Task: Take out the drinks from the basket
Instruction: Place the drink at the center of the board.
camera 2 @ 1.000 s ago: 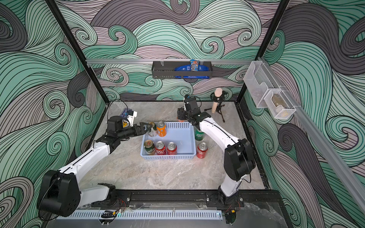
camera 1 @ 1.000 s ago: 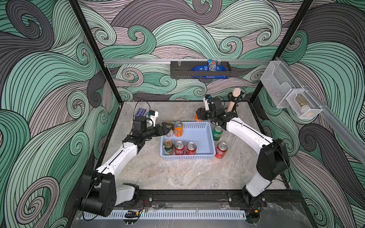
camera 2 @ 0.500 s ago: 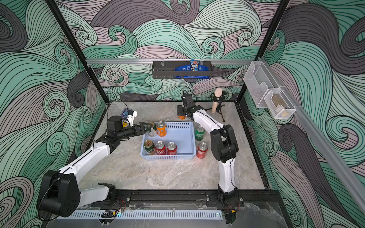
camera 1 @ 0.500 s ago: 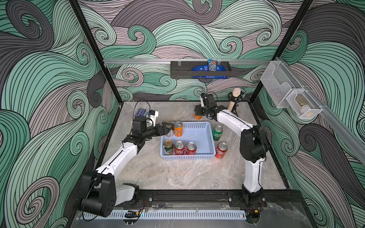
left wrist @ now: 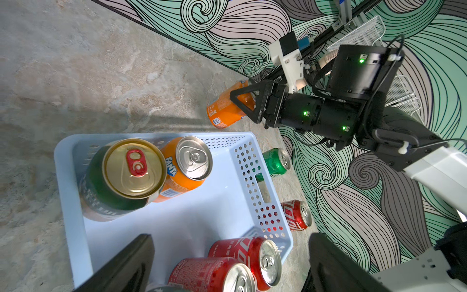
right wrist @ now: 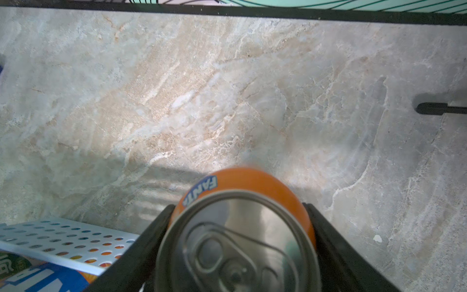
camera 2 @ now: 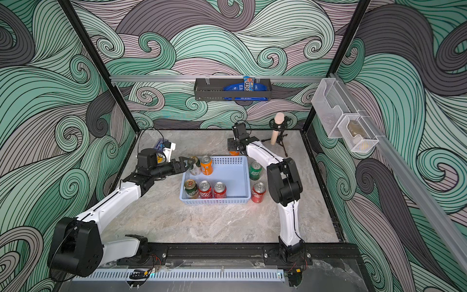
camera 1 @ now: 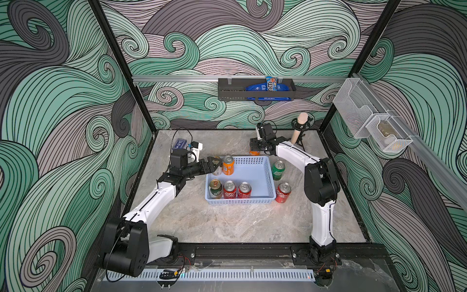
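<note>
orange can (camera 1: 254, 152) mostly hidden behind right gripper (camera 1: 255, 147) in both top views | cut by picture edge and blurred in right wrist view | mesh bin (camera 1: 401, 144) contents unclear

- Red cans (camera 1: 229, 189) (camera 1: 244, 190) (camera 1: 283, 192): three.
- Orange cans (camera 1: 228, 165) (camera 1: 254, 152): two.
- Bright green can (camera 1: 278, 171): one only.
- Green-and-cream cans with gold tops (camera 1: 215, 189) (left wrist: 134, 168): two.
- Cans of every colour taken together — eight.
- Light-blue perforated basket (camera 1: 240, 201): one.
- White-and-black robot arms (camera 1: 151, 204) (camera 1: 321, 222): two.
- Black wall rack (camera 1: 232, 94): one.
- White wire mesh bins (camera 1: 353, 108) (camera 1: 386, 134) on the side rail: two.
- Microphone (camera 1: 302, 118) on a small tripod: one.
- Blue packets (camera 1: 255, 87) in the black rack — too crowded together to count, though at least two show.
</note>
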